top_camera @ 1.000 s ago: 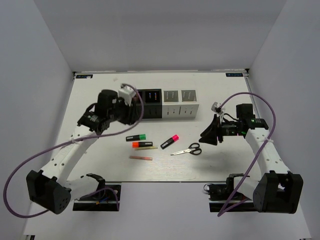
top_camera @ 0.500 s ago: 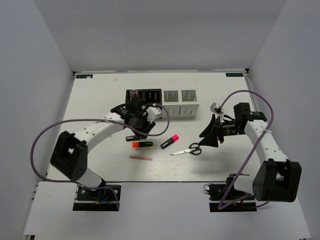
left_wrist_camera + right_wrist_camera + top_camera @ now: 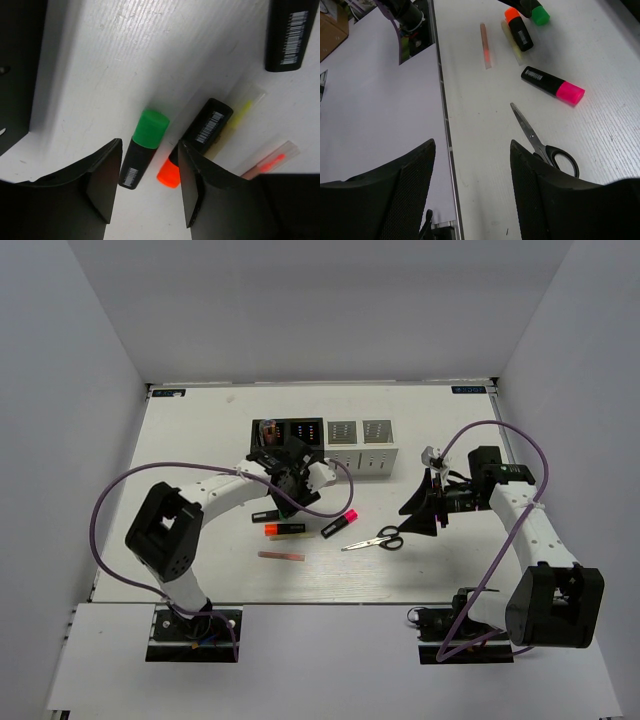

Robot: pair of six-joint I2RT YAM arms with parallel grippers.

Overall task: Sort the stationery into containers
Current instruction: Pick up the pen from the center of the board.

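Observation:
The four joined containers (image 3: 322,445), two black and two white, stand at the back. Something pinkish (image 3: 267,428) shows in the leftmost black box. My left gripper (image 3: 289,498) is open and low over the green highlighter (image 3: 144,147), whose body lies between the fingers (image 3: 105,182). The orange highlighter (image 3: 200,140) lies beside it, next to a thin yellow stick (image 3: 243,111). A pink stick (image 3: 281,556), a pink highlighter (image 3: 340,523) and black-handled scissors (image 3: 375,539) lie nearby. My right gripper (image 3: 418,508) is open and empty, above the table just right of the scissors (image 3: 545,145).
The table's near edge (image 3: 445,125) runs through the right gripper's view. The left arm's purple cable (image 3: 335,490) loops over the table in front of the boxes. White walls stand round the table on three sides.
The left arm swung from the leftmost black box down to the highlighters, and its open gripper now straddles the green one. The right arm barely moved.

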